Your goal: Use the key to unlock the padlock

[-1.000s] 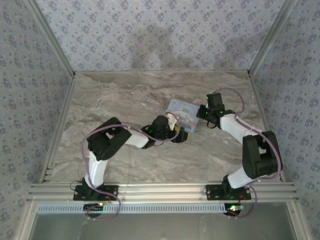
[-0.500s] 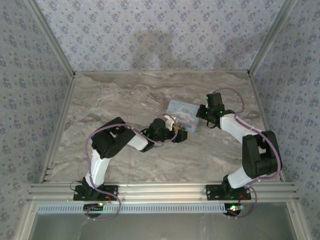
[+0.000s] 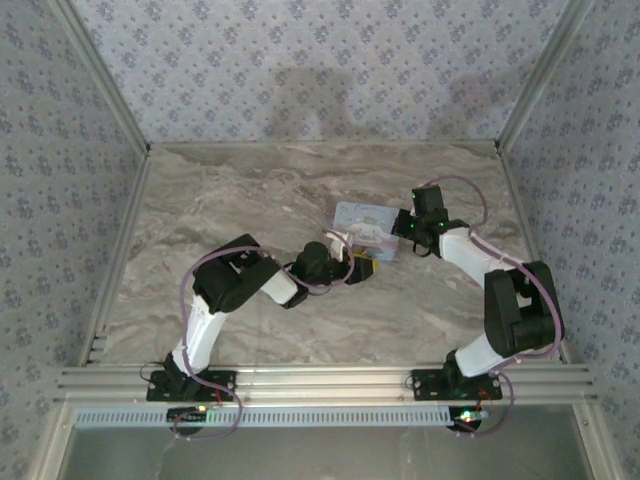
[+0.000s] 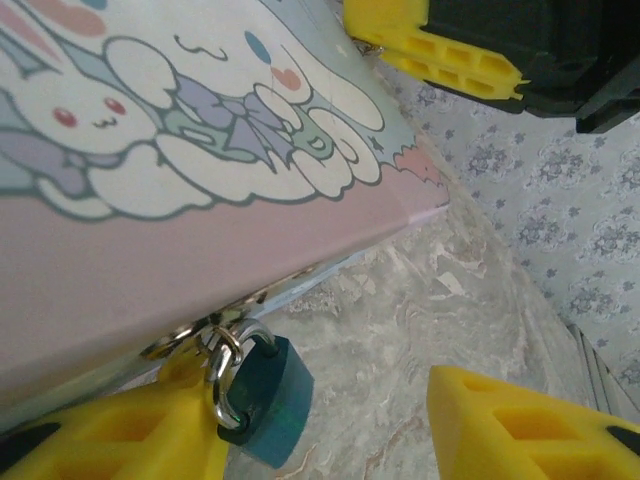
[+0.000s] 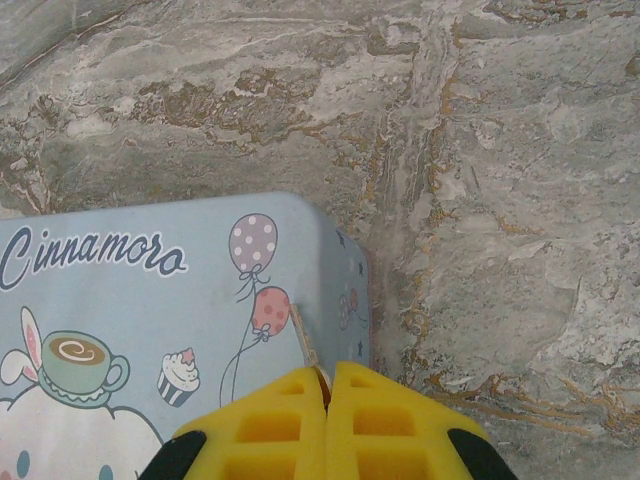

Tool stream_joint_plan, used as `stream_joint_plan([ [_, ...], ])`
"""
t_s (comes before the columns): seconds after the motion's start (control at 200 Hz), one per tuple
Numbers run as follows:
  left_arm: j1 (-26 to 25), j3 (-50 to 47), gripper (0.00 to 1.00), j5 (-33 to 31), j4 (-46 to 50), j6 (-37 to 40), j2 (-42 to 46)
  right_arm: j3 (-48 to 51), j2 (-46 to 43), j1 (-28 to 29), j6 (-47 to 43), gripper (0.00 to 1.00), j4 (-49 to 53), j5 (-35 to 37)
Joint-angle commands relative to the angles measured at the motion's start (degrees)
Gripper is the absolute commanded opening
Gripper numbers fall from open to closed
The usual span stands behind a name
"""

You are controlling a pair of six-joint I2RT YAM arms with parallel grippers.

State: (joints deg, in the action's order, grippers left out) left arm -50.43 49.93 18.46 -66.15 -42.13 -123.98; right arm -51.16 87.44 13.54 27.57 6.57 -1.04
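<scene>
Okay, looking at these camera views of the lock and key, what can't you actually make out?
Key, right wrist: a thin tip shows; the rest is hidden in the shut right jaws.
Padlock, left wrist: keyhole hidden, on a face turned from the camera.
Shackle, left wrist: whether it is latched cannot be told.
Padlock, top view: too small to pick out beside the tin.

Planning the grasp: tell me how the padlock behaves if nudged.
The padlock hangs by its shackle from the hasp of the tin, so it will probably swing, not stay put. Its small smooth body looks rigid, possibly slippery to pinch.
</scene>
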Motion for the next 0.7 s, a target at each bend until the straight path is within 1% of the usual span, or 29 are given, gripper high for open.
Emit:
stream_joint_plan([
  [0.0,-0.6,1.1,0.45,0.0,3.7,-1.1,-1.4,-0.5,-0.2,0.4,0.2,0.0,-0.4,-0.2],
  [0.085,-0.6,1.6,0.41,0.2,4.0,-2.1,-2.1,-0.3,-0.3,0.4,0.4,0.0,-0.5,-0.2],
  [0.19,-0.7,1.9,0.39,-0.1,4.4,-2.7,-2.2,0.1,-0.7,0.4,0.4,0.0,-0.6,-0.3],
  [0.3,-0.5,2.0,0.29,-0.2,4.9,-3.0,-2.1,0.6,-1.7,0.4,0.4,0.0,-0.3,-0.4],
  [0.395,0.0,2.0,0.27,0.3,5.4,-4.3,-1.8,1.4,-3.7,0.2,0.1,0.0,0.1,-1.3],
  [0.445,0.1,1.9,0.2,0.6,5.6,-4.3,-1.5,2.3,-5.4,-0.1,-0.2,0.0,0.2,-1.8],
  [0.48,0.2,2.0,0.18,0.8,6.6,-4.3,-1.2,3.1,-6.8,-0.3,-0.4,0.0,0.4,-2.5],
  [0.565,0.5,2.3,0.13,1.4,8.2,-4.4,-0.5,5.3,-11.2,-1.2,-0.8,0.0,0.6,-4.9],
  [0.6,0.7,2.3,0.12,1.7,8.7,-5.1,-0.4,6.4,-13.4,-1.6,-1.1,0.0,0.9,-6.4],
  [0.66,1.4,2.0,0.12,2.7,8.2,-6.9,0.1,8.4,-17.1,-2.6,-1.7,0.0,0.7,-11.2],
  [0.695,1.6,1.8,0.11,2.9,7.9,-7.6,0.4,9.7,-19.0,-3.5,-1.7,0.0,0.4,-15.4],
])
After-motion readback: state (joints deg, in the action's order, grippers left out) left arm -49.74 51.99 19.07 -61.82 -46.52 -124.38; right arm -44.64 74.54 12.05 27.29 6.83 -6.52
